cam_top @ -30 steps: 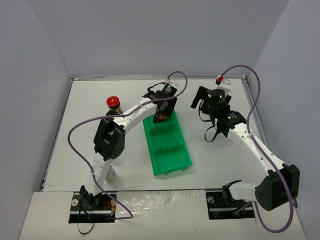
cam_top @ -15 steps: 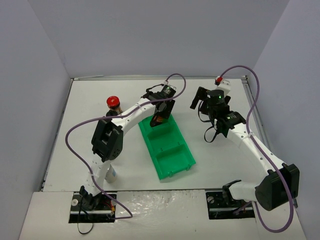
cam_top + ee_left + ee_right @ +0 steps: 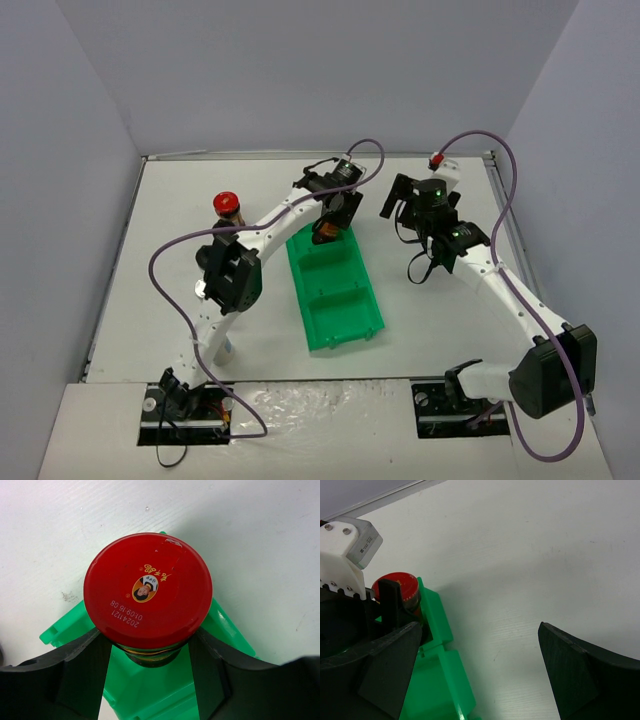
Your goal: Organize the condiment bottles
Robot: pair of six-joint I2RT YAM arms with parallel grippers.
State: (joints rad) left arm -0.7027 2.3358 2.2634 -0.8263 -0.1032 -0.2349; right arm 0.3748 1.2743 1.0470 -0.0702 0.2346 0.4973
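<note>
My left gripper [image 3: 331, 218] is shut on a dark condiment bottle with a red cap [image 3: 147, 590], one finger [image 3: 75, 675] on each side of its neck. The bottle [image 3: 323, 235] stands over the far compartment of the green bin [image 3: 335, 290]; whether it rests on the floor there I cannot tell. A second red-capped dark bottle [image 3: 227, 207] stands on the table left of the bin. My right gripper [image 3: 403, 203] hangs open to the right of the bin's far end, with bare table between its fingers. The right wrist view shows the held bottle [image 3: 400, 592] at the bin's end [image 3: 440, 680].
The bin's middle and near compartments hold nothing. A small pale thing [image 3: 222, 349] shows beside the left arm's lower link, mostly hidden. Grey walls close the table at the left, back and right. Purple cables loop over both arms.
My left gripper moved slightly back toward the bin's far end with the bottle. The bin swung a little half a second ago and has swung back. The right arm stayed put.
</note>
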